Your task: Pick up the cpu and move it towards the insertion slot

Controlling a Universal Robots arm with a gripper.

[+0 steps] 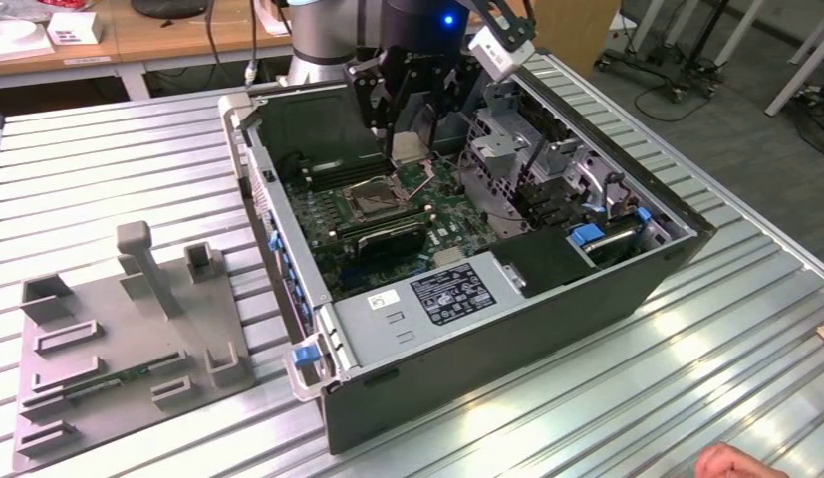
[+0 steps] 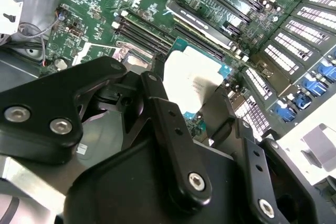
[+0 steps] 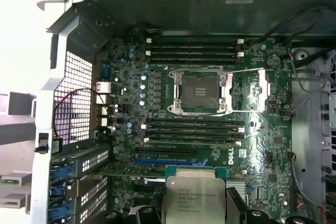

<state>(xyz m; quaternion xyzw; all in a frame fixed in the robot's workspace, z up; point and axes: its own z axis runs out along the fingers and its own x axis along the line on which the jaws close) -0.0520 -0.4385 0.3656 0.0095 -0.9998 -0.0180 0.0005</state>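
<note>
1. The gripper (image 2: 191, 90) holds the cpu (image 2: 191, 80) between its two black fingers (image 2: 157, 114); the jaws stand only as wide as the chip, one on each side of it.
2. In the first wrist view the cpu (image 3: 193, 196) hangs above the green motherboard (image 3: 126, 98), near the long black memory slots (image 3: 194, 132) and apart from the insertion slot (image 3: 201, 91).
3. The insertion slot has a dark centre, and its shiny metal frame is open.
4. The exterior view shows the whole open computer case (image 1: 518, 329) on a metal table (image 1: 651, 398), with the gripper (image 1: 409, 149) above the insertion slot (image 1: 372, 202).
5. In that same view a grey plastic tray (image 1: 120, 349) lies at the exterior view's left, well apart from the case.
</note>
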